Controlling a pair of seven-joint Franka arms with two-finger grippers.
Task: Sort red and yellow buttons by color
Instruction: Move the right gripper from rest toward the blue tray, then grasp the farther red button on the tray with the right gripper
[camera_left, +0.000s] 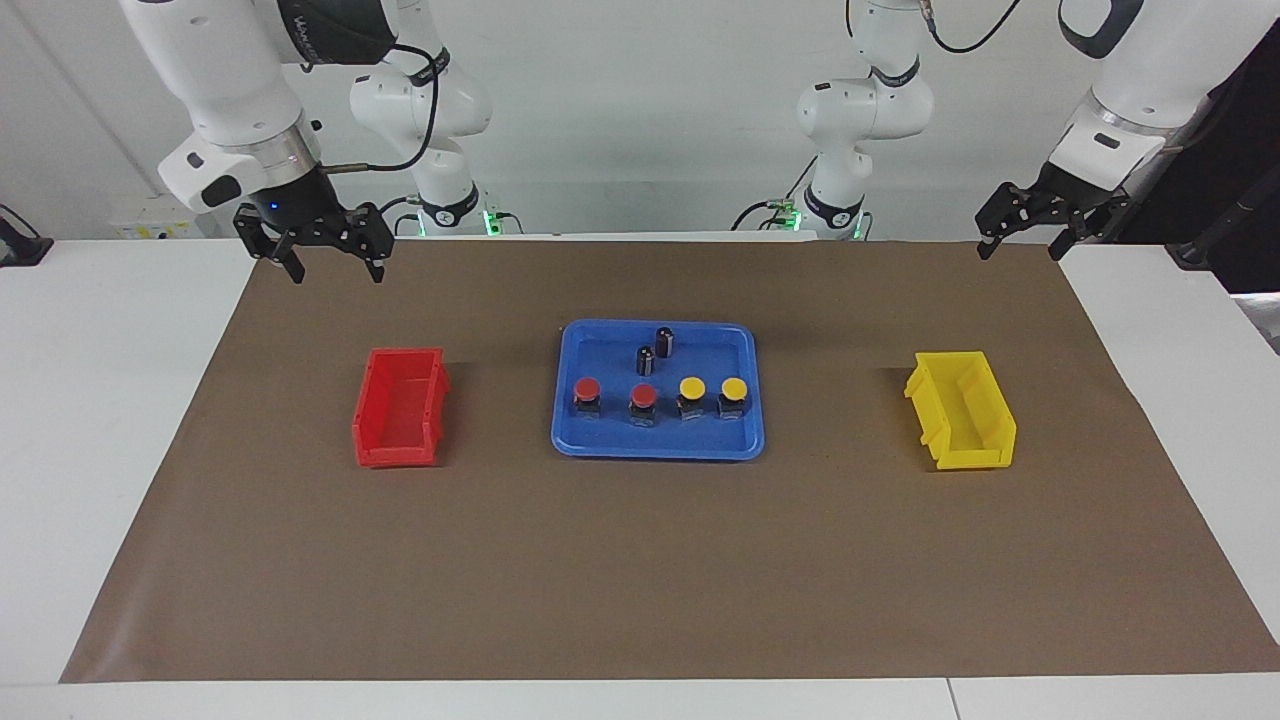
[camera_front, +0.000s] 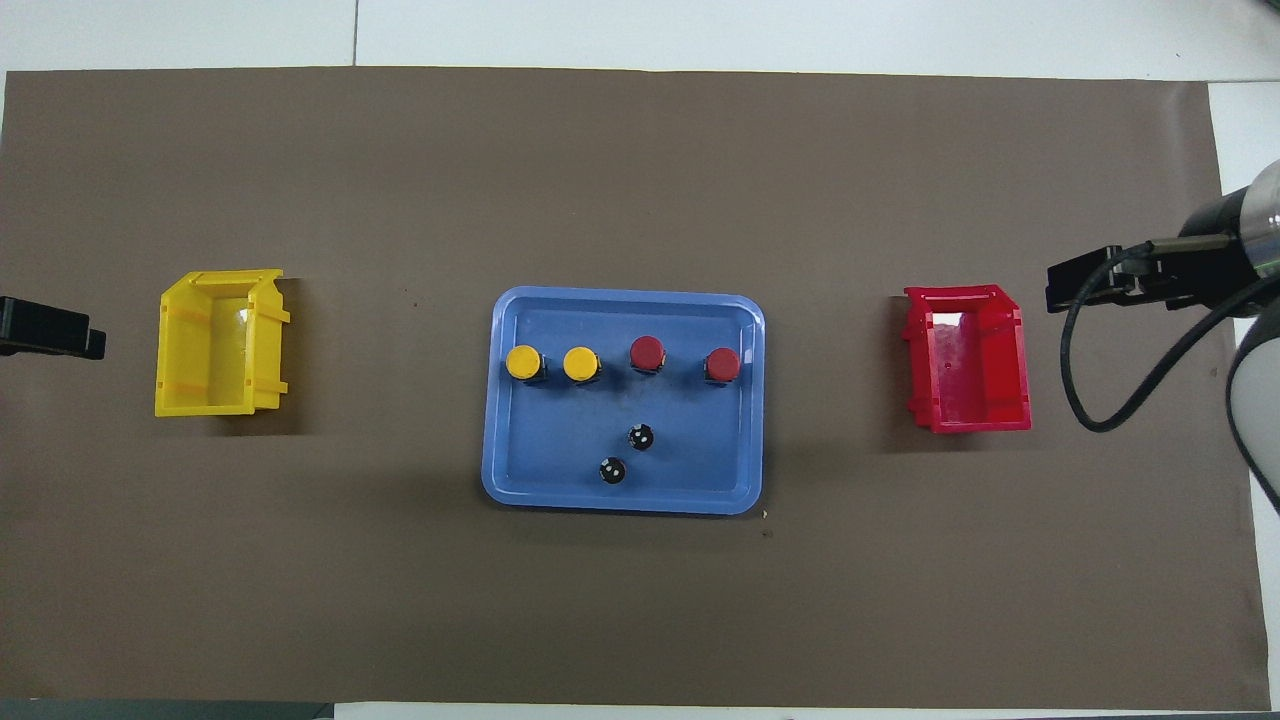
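Observation:
Two red buttons (camera_left: 587, 390) (camera_left: 643, 397) and two yellow buttons (camera_left: 692, 388) (camera_left: 734, 389) stand in a row in the blue tray (camera_left: 720, 345). In the overhead view the row shows as red (camera_front: 722, 364) (camera_front: 647, 352) and yellow (camera_front: 581, 364) (camera_front: 524, 362). The red ones are toward the right arm's end. My right gripper (camera_left: 335, 265) hangs open and empty over the mat, near the red bin (camera_left: 400, 407). My left gripper (camera_left: 1020, 247) hangs open and empty near the yellow bin (camera_left: 962, 410).
Two capless black cylinders (camera_left: 665, 341) (camera_left: 646, 360) stand in the tray, nearer to the robots than the buttons. Both bins are empty. The red bin (camera_front: 968, 360) and yellow bin (camera_front: 220, 345) sit at either end of the brown mat (camera_left: 640, 560).

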